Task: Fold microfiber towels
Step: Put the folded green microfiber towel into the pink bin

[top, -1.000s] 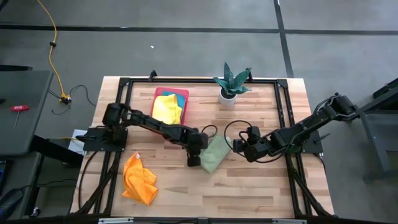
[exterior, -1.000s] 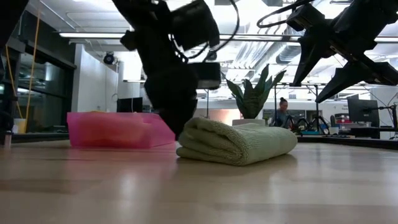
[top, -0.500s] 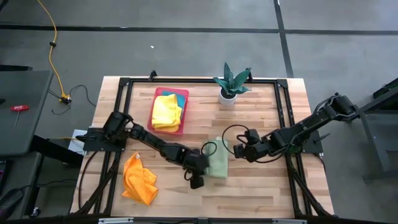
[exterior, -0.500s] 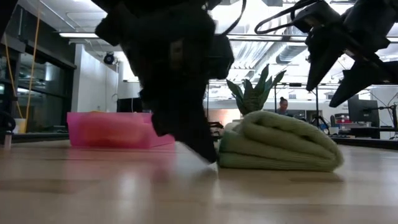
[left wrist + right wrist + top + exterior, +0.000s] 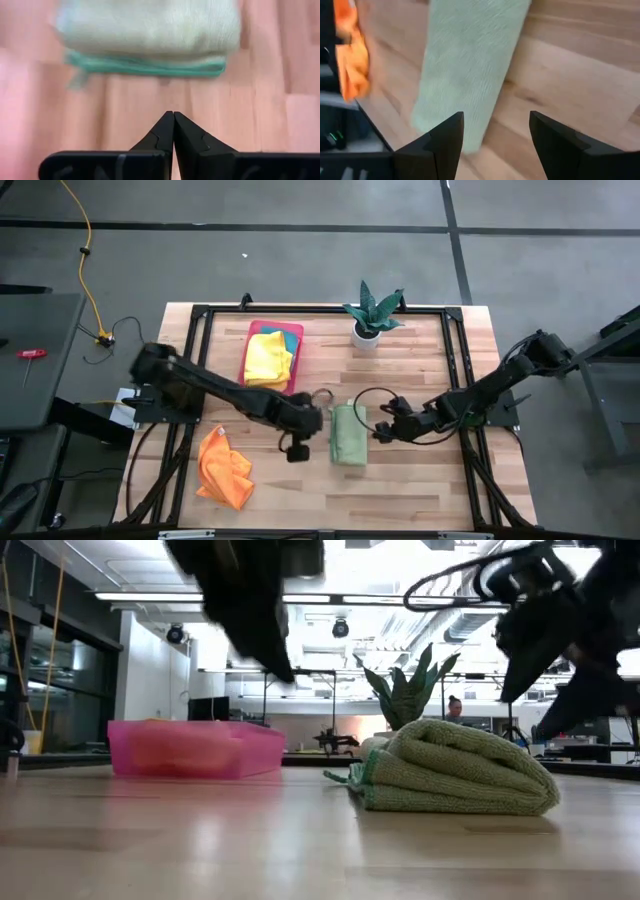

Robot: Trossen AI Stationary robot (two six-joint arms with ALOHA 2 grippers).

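1. Pulling back leftward since a moment ago: left gripper (image 5: 297, 448) now clear of the light green towel (image 5: 348, 434), fingers (image 5: 173, 131) pressed tight together, holding nothing.
2. Lying crumpled at the near left of the table (image 5: 420, 370): orange towel (image 5: 224, 468), not yet folded.
3. Resting in the pink tray (image 5: 290, 340) at the far left: a yellow towel (image 5: 267, 358) over a teal one (image 5: 281, 332).
4. Sitting folded near the table's middle: light green towel, long axis running near-to-far, between the two grippers.
5. Hovering just right of that towel: right gripper (image 5: 383, 430), fingers partly open, empty, pointing left at the towel's long side.
6. Judging both grippers about equally near; towel lying right of the left gripper, left of the right one.
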